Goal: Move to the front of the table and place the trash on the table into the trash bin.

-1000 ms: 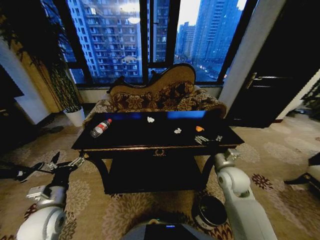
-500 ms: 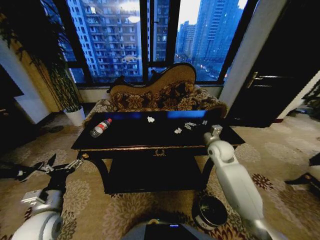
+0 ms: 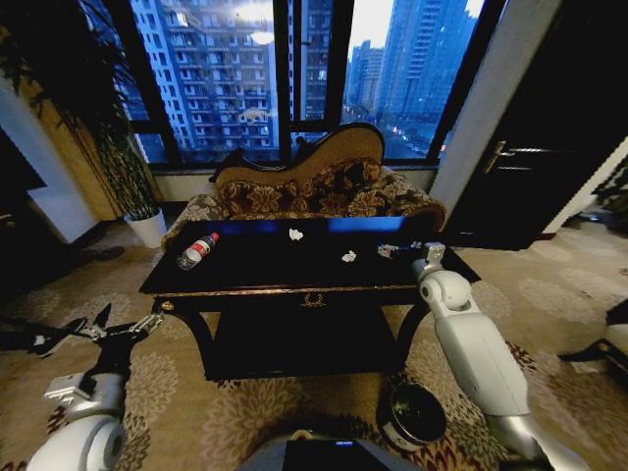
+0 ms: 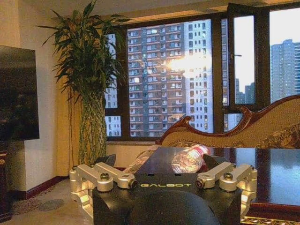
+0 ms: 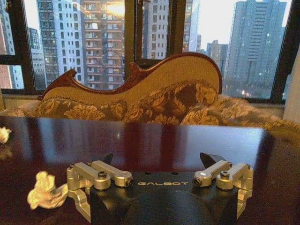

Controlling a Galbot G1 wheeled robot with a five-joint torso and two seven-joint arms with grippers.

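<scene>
Right gripper (image 3: 391,250) hovers open over the table (image 3: 255,270) — apparently empty — beside a white scrap (image 3: 348,257).

One bottle (image 3: 197,251), two paper scraps (image 3: 295,235)

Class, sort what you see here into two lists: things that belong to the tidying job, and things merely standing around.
Job things: table, bottle, paper scraps, bin, right end effector over the tabletop, left end effector beside the table.

Just there: sofa, potted plant, windows, patterned carpet.
</scene>
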